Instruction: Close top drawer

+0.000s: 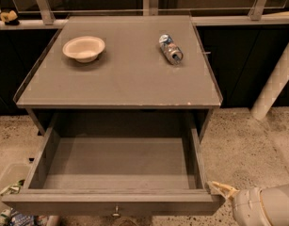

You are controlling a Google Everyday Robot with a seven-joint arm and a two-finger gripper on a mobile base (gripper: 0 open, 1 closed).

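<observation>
While the drawer (118, 161) stands pulled fully out toward the near side of the cabinet (120, 79), nothing is seen inside it, and its front panel with the knob (116, 212) lies at the near edge of the view. The gripper (223, 189) is found low at the right, just beside the drawer's near right corner (contact with the panel cannot be confirmed). Whether it is open or closed cannot be told, since only a pale tip and the white wrist (264, 206) are shown. On the cabinet top a bowl (84, 47) is set at the far left and a can (170, 48) is laid on its side at the far right, both well apart from the drawer.

The task is judged to be at its start: the closing push is not yet made. Several faults are to be feared. If the push is applied at the corner rather than near the knob, the drawer may be skewed on its runners and jammed partway. If the gripper is set against the end of the panel rather than its near face, it may slide off to the right and no motion be given. If the push is made too hard, the cabinet may be jolted and the can may be rolled off.
</observation>
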